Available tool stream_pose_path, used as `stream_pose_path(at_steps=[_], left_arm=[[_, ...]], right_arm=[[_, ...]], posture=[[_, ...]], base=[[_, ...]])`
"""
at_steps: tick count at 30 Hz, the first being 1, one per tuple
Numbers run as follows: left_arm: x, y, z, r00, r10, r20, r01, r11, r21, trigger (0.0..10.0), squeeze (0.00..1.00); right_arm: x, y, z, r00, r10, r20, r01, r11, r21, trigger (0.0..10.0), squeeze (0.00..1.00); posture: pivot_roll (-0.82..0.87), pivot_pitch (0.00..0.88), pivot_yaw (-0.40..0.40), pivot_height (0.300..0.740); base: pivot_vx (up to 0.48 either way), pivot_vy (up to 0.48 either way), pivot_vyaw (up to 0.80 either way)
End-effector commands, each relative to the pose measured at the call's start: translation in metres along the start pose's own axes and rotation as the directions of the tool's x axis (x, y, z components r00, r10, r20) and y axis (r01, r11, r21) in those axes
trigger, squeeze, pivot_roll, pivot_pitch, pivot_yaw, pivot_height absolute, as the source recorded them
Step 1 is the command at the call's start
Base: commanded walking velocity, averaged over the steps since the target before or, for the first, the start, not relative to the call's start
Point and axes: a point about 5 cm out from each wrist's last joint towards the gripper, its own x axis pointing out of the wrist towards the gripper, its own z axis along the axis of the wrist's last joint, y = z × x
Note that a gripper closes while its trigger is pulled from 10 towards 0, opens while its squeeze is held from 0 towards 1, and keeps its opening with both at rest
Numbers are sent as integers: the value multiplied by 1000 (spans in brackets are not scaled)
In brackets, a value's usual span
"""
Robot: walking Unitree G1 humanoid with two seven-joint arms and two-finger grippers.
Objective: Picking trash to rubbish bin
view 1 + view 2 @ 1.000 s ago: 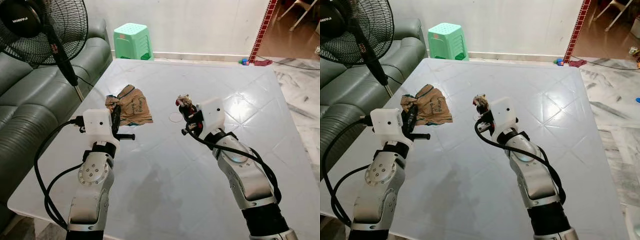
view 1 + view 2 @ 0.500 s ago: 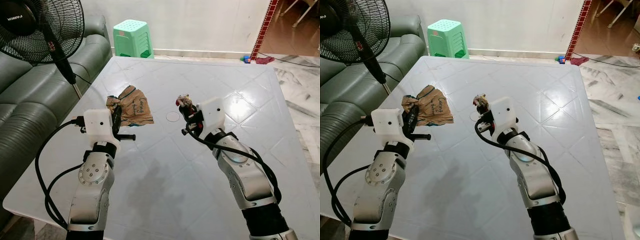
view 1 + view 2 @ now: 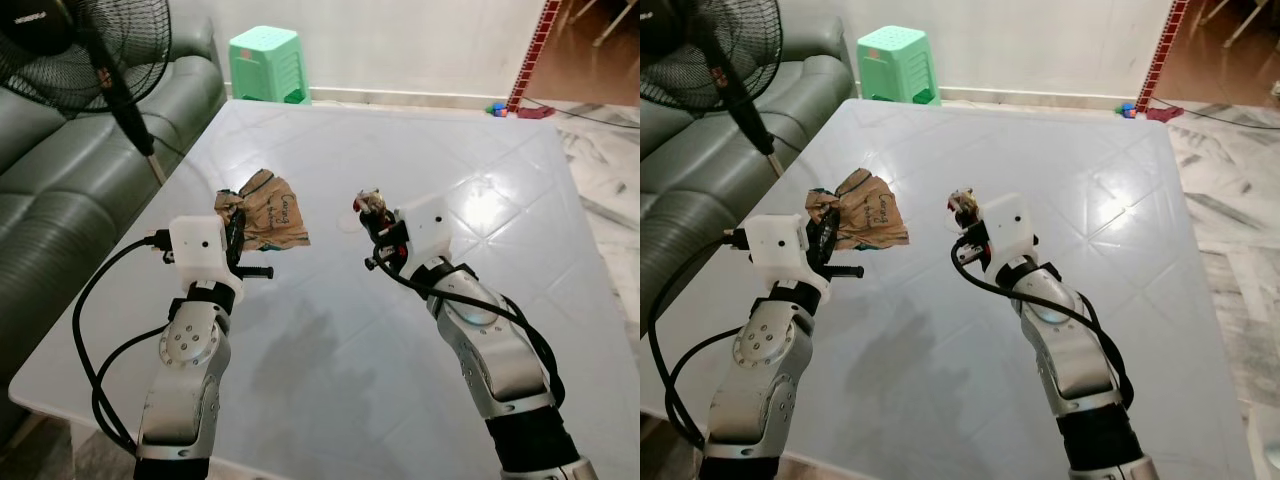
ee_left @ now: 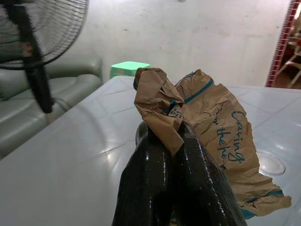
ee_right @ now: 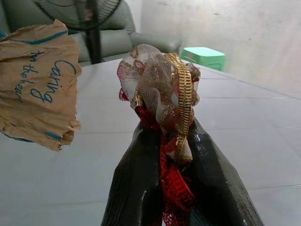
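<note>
My left gripper (image 3: 231,215) is shut on a crumpled brown paper bag (image 3: 270,212) with blue writing, held up above the white table; the left wrist view has its black fingers (image 4: 155,160) pinching the bag's (image 4: 211,122) twisted top. My right gripper (image 3: 368,222) is shut on a small crumpled wrapper (image 3: 372,204), clear with gold trim and red foil. In the right wrist view the wrapper (image 5: 160,89) sticks up from between the fingers (image 5: 141,183), with the paper bag (image 5: 40,80) hanging beside it.
A grey-green sofa (image 3: 60,190) runs along the left with a black standing fan (image 3: 90,40) in front of it. A green plastic stool (image 3: 266,64) stands by the far wall. Small red and blue items (image 3: 520,108) lie by a doorway at the far right.
The camera has shifted slightly, so the stool and fan sit higher in the picture. Both grippers keep their hold on the bag and wrapper in the same pose.
</note>
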Motion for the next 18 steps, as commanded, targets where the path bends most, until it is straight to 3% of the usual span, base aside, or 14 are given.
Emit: stream_pose_path(at_steps=[1, 18], left_arm=[[0, -1, 2, 1000, -2, 5, 2, 1000, -1, 0, 0], [1, -1, 1, 1000, -10, -5, 10, 1000, -2, 0, 0]], right_arm=[[0, -1, 1, 1000, -9, -2, 9, 1000, 3, 10000, 0], [0, -1, 0, 1000, -12, -4, 12, 1000, 5, 10000, 0]], posture=[[3, 18, 21, 740], [6, 18, 23, 740]], base=[[-326, 0, 0], [-299, 0, 0]])
